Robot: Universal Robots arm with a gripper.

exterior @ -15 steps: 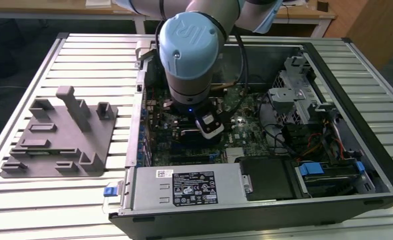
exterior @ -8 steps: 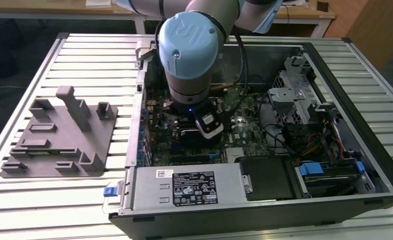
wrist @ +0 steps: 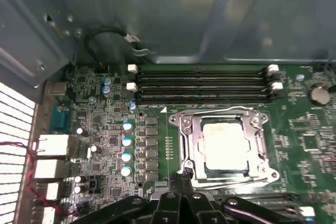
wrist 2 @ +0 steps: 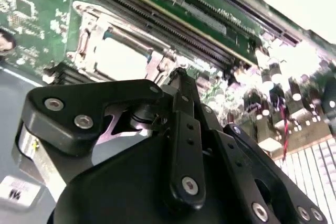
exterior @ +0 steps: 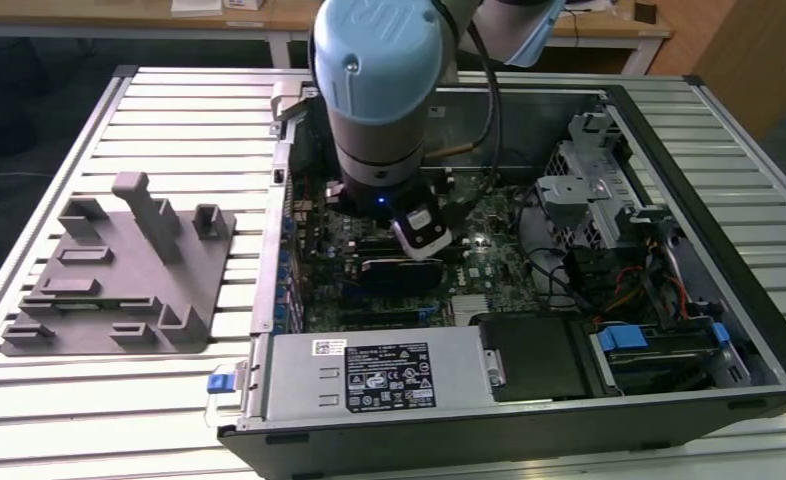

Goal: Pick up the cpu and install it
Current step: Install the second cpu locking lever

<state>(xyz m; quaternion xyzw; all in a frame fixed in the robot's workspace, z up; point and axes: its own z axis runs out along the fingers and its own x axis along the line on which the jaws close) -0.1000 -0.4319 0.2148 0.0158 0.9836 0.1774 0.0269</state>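
The small square silvery-topped cpu (wrist: pixel 224 144) already sits inside the metal-framed motherboard socket (wrist: pixel 185 139) at the first wrist view's centre right, so seating looks done, while the black gripper (wrist: pixel 181 178) just below it appears closed and empty.

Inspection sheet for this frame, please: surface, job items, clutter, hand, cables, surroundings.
Surface: slatted metal table carrying an open black computer case.
Job's things: silvery square cpu lies inside the metal socket frame on the green motherboard.
Clutter: grey plastic holder block with upright posts on the table, beside the case at the exterior view's left; no chip seen on it.
Hand: black hand shut, holding nothing, tips at the socket frame's edge.
Cables: looped black cable by the case wall; thin red wire near the rear ports.
Surroundings: wooden desks behind the table.
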